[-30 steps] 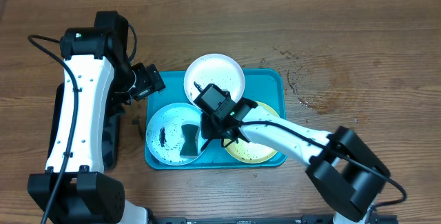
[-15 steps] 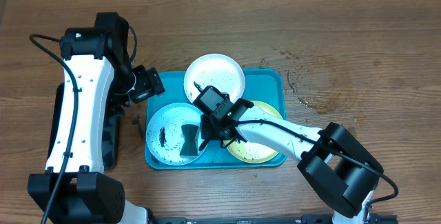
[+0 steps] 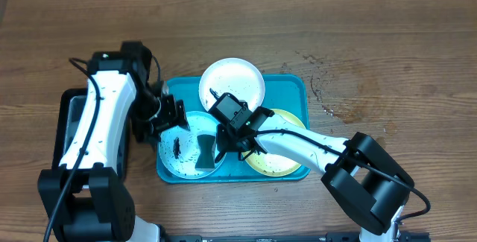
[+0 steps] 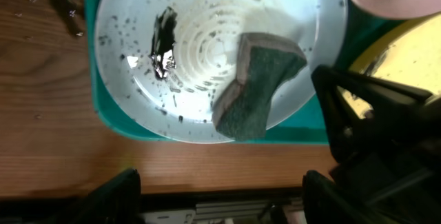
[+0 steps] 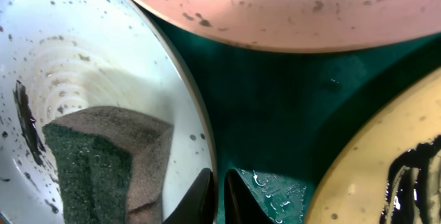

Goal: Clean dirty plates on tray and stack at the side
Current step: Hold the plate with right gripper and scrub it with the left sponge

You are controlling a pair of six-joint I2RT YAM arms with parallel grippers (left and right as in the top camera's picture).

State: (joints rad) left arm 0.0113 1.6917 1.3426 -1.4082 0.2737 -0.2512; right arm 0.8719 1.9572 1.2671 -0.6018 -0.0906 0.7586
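The teal tray [image 3: 294,86] holds three plates. The white plate [image 3: 232,82] is at the back, the light blue plate [image 3: 179,149] front left and the yellow-green plate [image 3: 272,164] front right. A green-and-brown sponge [image 3: 205,151] lies on the light blue plate, next to a dark smear [image 4: 164,41]. My right gripper [image 3: 221,147] is shut on the light blue plate's right rim [image 5: 200,134], fingertips [image 5: 203,196] pinching it. My left gripper [image 3: 168,117] is open and empty above that plate's left side, and its fingers [image 4: 117,193] frame the table edge.
A black tray [image 3: 71,112] lies left of the teal tray, under my left arm. Dark marks stain the wood [image 3: 328,86] to the right of the teal tray. Small dark debris [image 4: 62,0] lies on the table by the teal tray's left edge.
My left arm has swung from beside the tray's back-left corner forward and inward, over the light blue plate's left side. My right gripper and the plates have not moved.
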